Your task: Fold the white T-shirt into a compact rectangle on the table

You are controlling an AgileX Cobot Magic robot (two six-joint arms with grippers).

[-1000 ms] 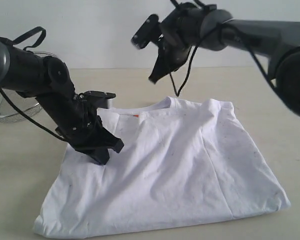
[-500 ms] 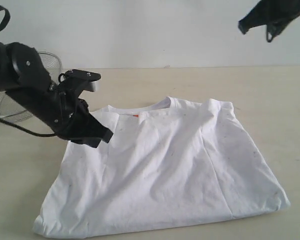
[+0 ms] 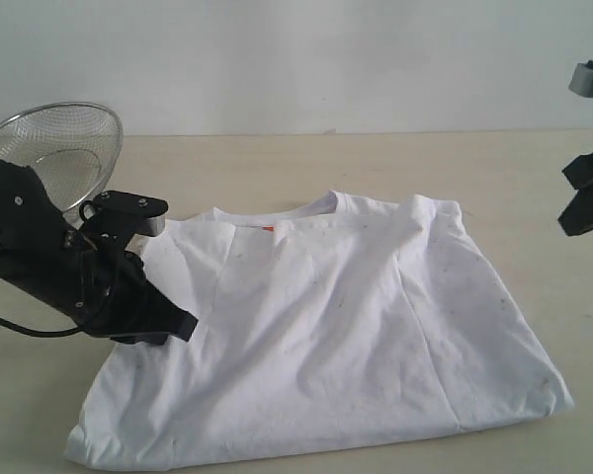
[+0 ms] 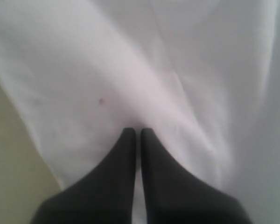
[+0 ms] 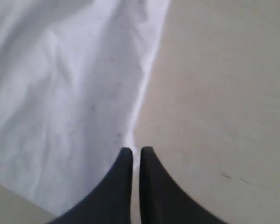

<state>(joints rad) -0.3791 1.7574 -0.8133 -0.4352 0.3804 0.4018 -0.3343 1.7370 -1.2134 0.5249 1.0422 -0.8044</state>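
White T-shirt (image 3: pixel 346 326), folded, wrinkled, collar showing

Close, blurred view down past the left gripper (image 4: pixel 136 132): two dark tapered fingers closed together, only a thin sliver of light between them. Just beyond the tips, the white T-shirt (image 4: pixel 186 60), filling most of the picture, with soft folds and shallow creases across the cloth. Beside the shirt's edge, a strip of pale beige table (image 4: pixel 9 168).
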